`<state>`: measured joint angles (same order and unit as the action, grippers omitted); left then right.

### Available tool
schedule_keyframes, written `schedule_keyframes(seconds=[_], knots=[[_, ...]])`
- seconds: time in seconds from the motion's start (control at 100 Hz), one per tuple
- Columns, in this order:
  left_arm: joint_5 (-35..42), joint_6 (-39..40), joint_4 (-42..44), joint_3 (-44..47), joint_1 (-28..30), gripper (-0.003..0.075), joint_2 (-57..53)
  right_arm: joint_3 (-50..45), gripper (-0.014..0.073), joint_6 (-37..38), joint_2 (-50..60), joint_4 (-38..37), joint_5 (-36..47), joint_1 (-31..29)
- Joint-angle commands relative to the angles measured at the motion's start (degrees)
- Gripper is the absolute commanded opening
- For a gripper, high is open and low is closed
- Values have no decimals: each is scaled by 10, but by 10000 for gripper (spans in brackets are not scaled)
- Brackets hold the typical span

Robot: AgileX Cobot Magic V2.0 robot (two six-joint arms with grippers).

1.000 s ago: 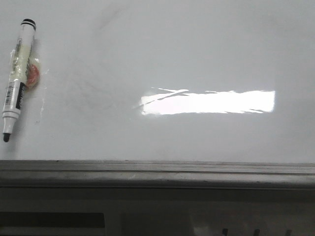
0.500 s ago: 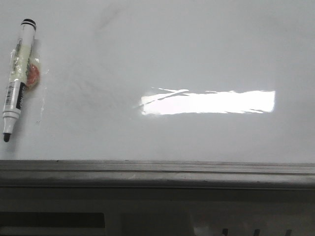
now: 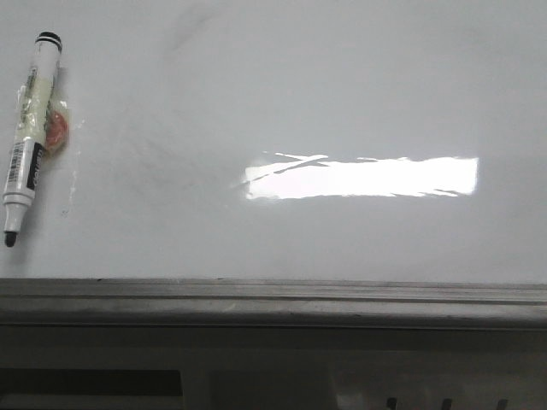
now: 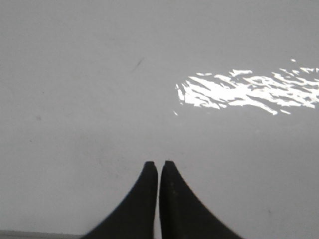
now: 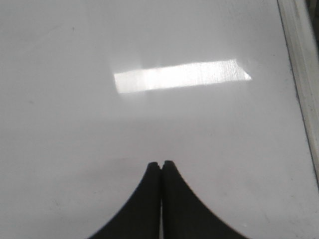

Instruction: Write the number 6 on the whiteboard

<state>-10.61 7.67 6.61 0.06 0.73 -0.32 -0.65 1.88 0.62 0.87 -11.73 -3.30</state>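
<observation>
I see the whiteboard (image 3: 342, 94) filling the front view, bare of any digit, a marker (image 3: 26, 137) lying uncapped at its far left edge. My left claw (image 4: 159, 165) and right claw (image 5: 161, 164) each hang over blank board, fingers pressed together and holding nothing. Neither wrist view shows the marker.
</observation>
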Motion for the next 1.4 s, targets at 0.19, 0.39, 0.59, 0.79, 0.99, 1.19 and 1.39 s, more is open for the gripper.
schedule_keyframes(seconds=[0.19, 0.39, 0.59, 0.79, 0.99, 1.19, 1.39], knots=[[124, 16, -6, 8, 0, -20, -16, -8, -64, 0, 9, 66, 99, -4], [82, 16, -6, -66, 0, -20, 16, 28, -64, 0, 8, 91, 28, -3], [9, 16, -4, -171, 0, -20, 118, 52, -64, 0, -56, 91, 6, -3], [33, 16, -4, -190, 0, -20, 176, 108, -64, 0, -134, 91, 18, -3], [57, 16, -3, -190, 0, 179, 188, 113, -64, 0, -158, 91, 59, -3], [113, 16, -1, -181, -1, 285, 198, 113, -64, 0, -158, 91, 59, -3], [162, 14, 10, -181, -56, 286, 221, 113, -64, 0, -158, 91, 60, -3]])
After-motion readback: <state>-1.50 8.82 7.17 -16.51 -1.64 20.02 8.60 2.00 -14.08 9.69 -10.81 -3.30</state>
